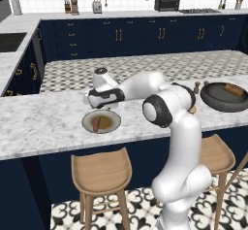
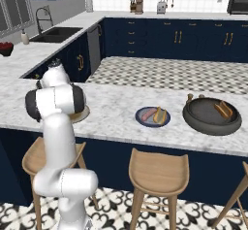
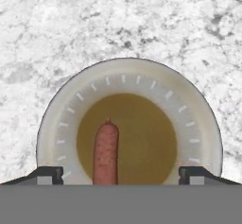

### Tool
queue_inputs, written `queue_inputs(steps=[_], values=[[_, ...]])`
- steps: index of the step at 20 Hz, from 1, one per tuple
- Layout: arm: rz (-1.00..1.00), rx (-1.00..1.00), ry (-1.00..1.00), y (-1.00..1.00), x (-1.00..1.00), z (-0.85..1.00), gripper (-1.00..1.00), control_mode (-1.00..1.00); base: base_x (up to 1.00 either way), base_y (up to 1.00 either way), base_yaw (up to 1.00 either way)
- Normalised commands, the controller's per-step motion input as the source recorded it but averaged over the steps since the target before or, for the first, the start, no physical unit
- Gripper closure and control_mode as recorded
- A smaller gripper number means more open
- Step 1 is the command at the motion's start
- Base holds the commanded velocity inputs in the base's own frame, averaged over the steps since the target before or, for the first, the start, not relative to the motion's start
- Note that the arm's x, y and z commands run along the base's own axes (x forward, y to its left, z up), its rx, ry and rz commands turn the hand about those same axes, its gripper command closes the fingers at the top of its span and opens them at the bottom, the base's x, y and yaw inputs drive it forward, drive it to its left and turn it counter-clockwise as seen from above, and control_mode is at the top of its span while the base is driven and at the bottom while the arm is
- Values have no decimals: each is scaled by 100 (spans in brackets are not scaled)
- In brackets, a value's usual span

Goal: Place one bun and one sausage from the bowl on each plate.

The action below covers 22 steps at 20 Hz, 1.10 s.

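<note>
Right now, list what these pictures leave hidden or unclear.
- Beige plate, right base view: mostly behind the arm.
- Sausage, hand view: its near end is cut off at the bottom.
- Bowl, left base view: contents too small to count.
- Gripper, hand view: tips wide apart, nothing between.

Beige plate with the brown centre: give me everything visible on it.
The round pale beige plate with a brown centre lies flat on the white marble counter, with small pale tick marks around its rim. One pinkish-red sausage lies on the brown centre, left of the middle in the hand view; no bun is visible on it. The open gripper hovers above.
</note>
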Motion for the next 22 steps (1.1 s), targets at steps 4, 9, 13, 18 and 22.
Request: queue_inputs(steps=[4,9,13,18,22], values=[[0,17,-8,-94,-76,100,-100,-100,0,0,0],[0,6,-8,-99,-95,75,-100,-100,0,0,0],[0,0,-6,-91,-87,21,-100,-100,0,0,0],[0,0,-3,-13,-13,1,-100,100,-17,-72,0],[0,0,0,0,0,0,-100,100,10,-100,0]])
